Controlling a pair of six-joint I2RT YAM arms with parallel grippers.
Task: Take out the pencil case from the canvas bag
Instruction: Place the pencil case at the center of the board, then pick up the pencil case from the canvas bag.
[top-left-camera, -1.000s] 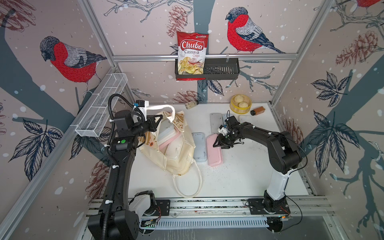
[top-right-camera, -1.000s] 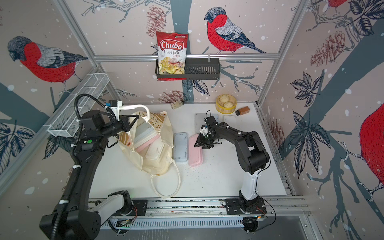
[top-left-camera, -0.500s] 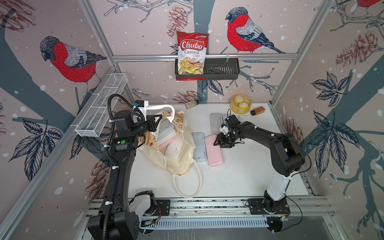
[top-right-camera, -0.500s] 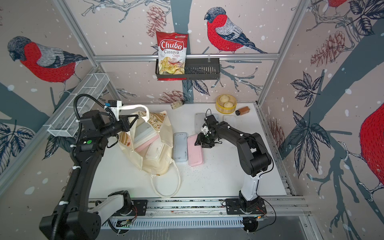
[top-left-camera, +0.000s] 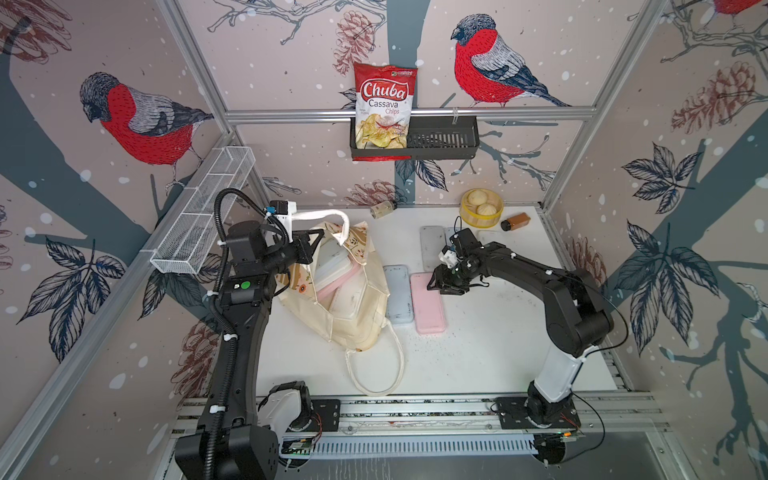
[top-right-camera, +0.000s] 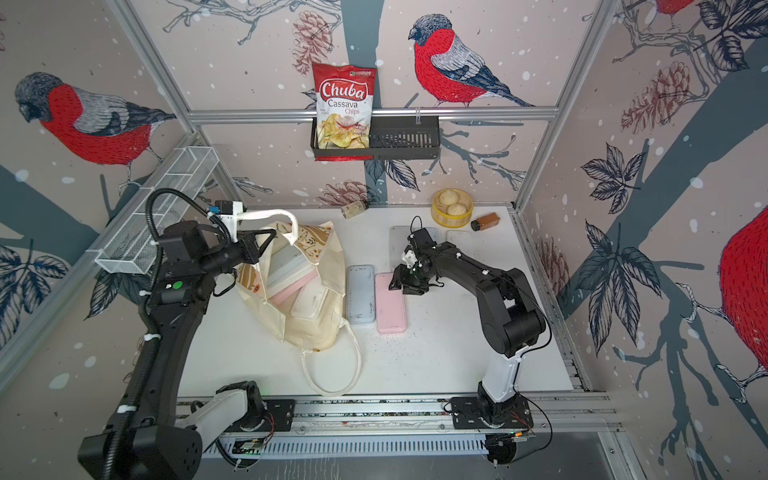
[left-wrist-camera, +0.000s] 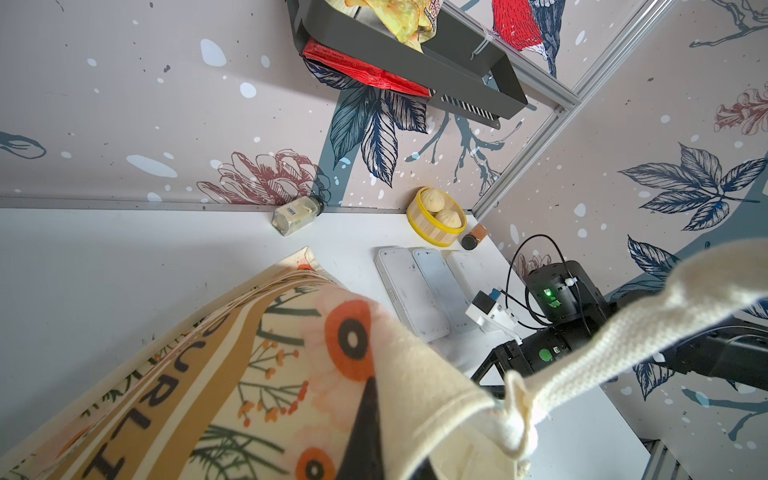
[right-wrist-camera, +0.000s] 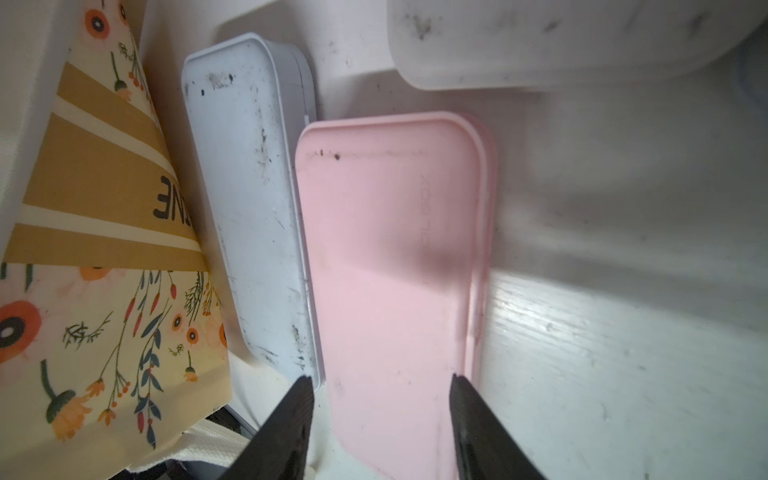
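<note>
Since widening over the last second, straddles rather than pinches: shows the right gripper (right-wrist-camera: 380, 384) with jaws spread to either side of the pink pencil case (top-left-camera: 428, 303). Marks a release, judged as the close of one extraction. Leaves further cases (top-left-camera: 336, 266) inside the canvas bag (top-left-camera: 357, 320), so probably calls for another reach. Shows the left gripper (top-left-camera: 316, 243) pressed shut on the bag's rim beside a handle, holding the mouth raised and open. Places the pink case flat on the table (top-left-camera: 498, 353), outside the bag, just beside a pale blue case (top-left-camera: 398, 295), long sides nearly touching. Presents a hard-looking lid with rounded corners, lightly scuffed, with dark specks near one end.
</note>
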